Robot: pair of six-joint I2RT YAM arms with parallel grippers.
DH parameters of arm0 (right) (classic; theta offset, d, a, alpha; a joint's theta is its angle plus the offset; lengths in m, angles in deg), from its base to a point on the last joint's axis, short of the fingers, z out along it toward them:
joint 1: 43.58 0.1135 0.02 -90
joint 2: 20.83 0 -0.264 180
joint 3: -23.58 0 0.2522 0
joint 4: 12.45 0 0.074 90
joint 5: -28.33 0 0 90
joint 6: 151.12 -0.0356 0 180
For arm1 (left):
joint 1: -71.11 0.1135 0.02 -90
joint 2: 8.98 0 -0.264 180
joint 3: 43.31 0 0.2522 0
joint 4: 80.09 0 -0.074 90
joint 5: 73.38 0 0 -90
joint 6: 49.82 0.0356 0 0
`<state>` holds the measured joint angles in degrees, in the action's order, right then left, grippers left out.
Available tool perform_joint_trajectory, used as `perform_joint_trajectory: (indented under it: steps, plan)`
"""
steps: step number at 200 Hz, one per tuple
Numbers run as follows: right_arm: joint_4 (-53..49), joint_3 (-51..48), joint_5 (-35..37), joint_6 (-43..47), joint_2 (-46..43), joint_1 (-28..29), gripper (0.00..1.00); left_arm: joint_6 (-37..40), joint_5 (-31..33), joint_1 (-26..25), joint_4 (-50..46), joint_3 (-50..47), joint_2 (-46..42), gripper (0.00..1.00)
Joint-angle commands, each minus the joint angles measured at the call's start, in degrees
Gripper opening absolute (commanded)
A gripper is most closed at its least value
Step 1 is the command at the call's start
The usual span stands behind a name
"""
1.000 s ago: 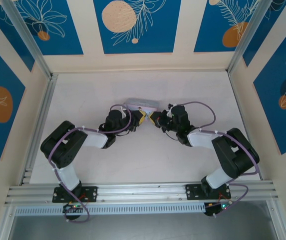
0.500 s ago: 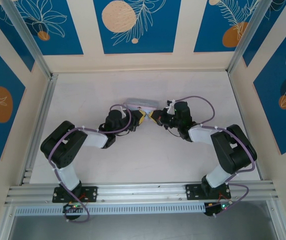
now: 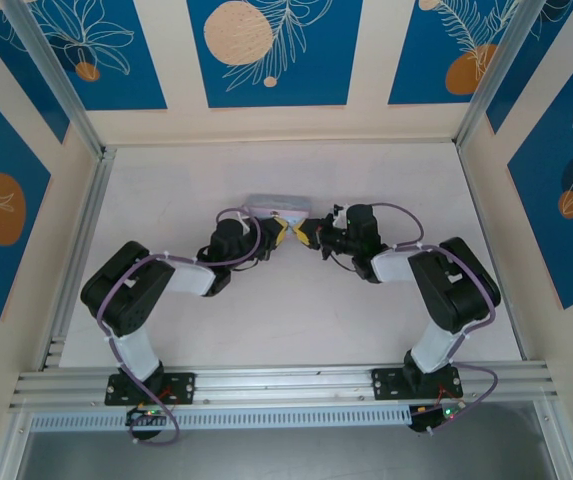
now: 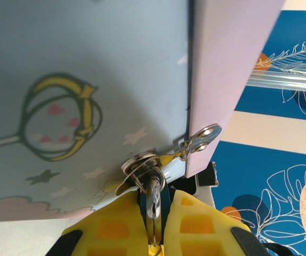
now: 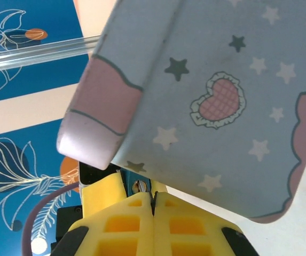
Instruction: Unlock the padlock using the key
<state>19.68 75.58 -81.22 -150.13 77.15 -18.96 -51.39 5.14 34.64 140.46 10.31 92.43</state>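
- The left gripper is clenching the padlock, whose silver shackle is hanging through the clasp on the tin box near the middle of the bench.
- The right gripper is clenched tight, appearing to pinch the key, a silvery sliver peeking out at its tips just beside the box.
- Both pieces are looking tiny, rigid, light and slick; the key is likely to be twisting or slipping under any side load.
- The lock body's flat sides are offering the surest hold, while the key's head is the place to pinch, leaving the blade free.
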Motion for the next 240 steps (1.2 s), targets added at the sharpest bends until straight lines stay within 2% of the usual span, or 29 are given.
perform_joint_trajectory:
  steps: [1,87,135,177,240]
  plan:
    - [8.0,2.5,-1.9,-3.6,1.1,1.6,0.0,0.8,-11.5,-3.4,2.6,0.4,-1.5,0.0]
    - [0.5,4.1,-7.6,5.7,1.1,-3.7,0.0,0.6,-11.6,-3.4,1.9,0.0,-2.1,0.0]
    - [-3.2,6.4,-9.1,9.4,0.6,-3.9,0.0,0.8,-11.7,-3.4,1.6,0.1,-2.3,0.0]
    - [-12.0,10.0,-9.5,18.9,-1.2,-3.9,0.0,0.8,-11.8,-3.4,1.6,-0.1,-2.4,0.0]
    - [-13.0,10.0,-7.7,26.8,-2.8,-3.4,0.0,0.9,-11.8,-3.4,1.3,-0.1,-2.5,0.0]
